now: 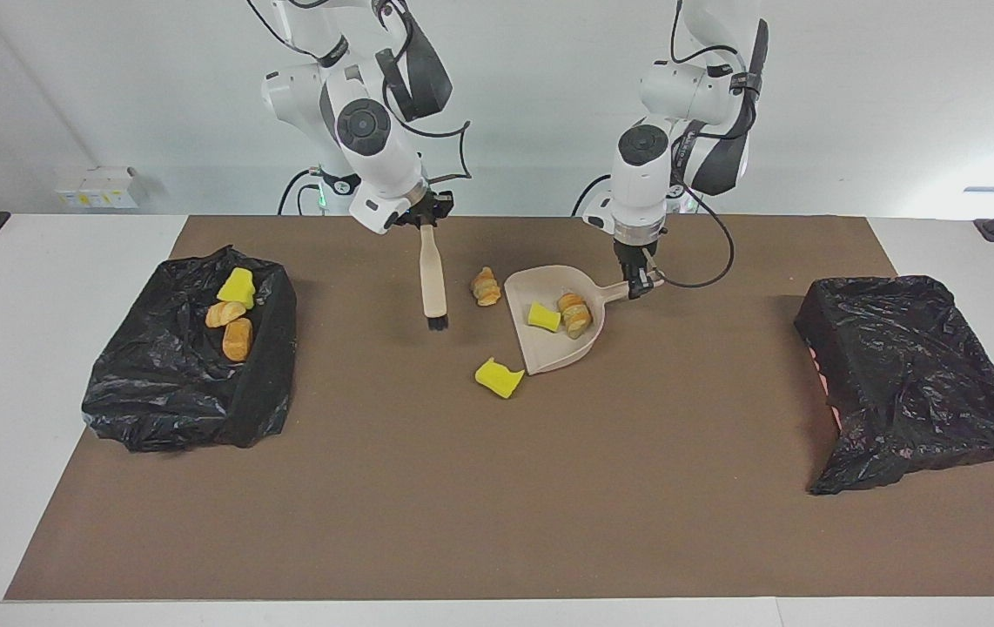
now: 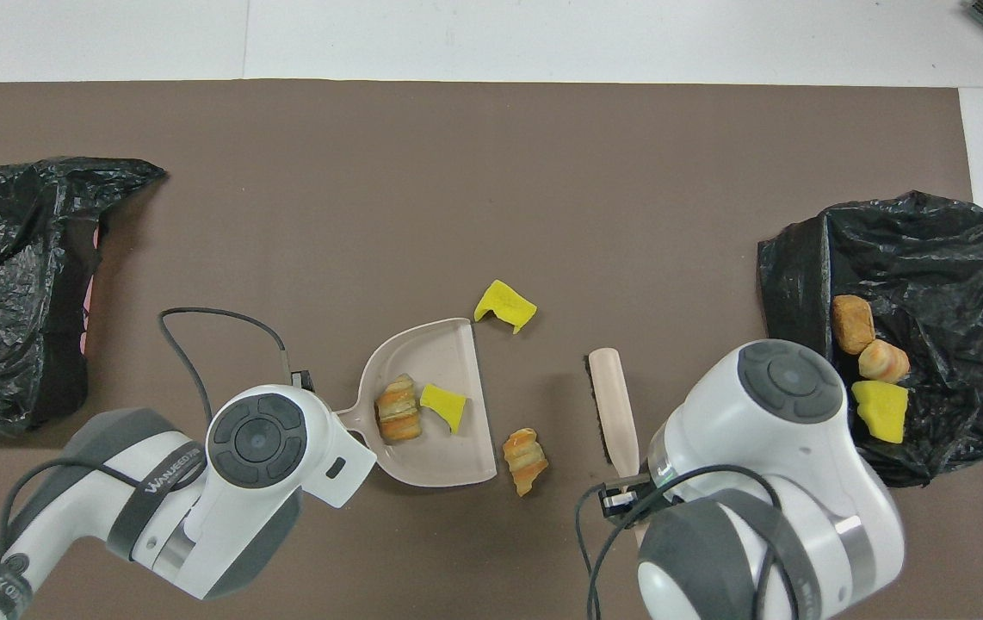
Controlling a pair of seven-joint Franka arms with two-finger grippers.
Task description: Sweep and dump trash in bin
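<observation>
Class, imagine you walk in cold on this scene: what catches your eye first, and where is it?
Probably the dustpan mid-table, held by the left gripper at its handle, with a yellow sponge and a bread lump in it. Beside it, the right gripper holds the brush hanging above the mat. One sponge and one lump lie loose by the pan's mouth.

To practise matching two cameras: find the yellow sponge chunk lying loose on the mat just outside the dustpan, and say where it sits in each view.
Facing view: the loose yellow sponge chunk lies just below centre, at the dustpan's lower lip corner.
Overhead view: the same chunk lies near centre, above the dustpan's upper corner.
Shared landmark: the dustpan's open lip.
</observation>
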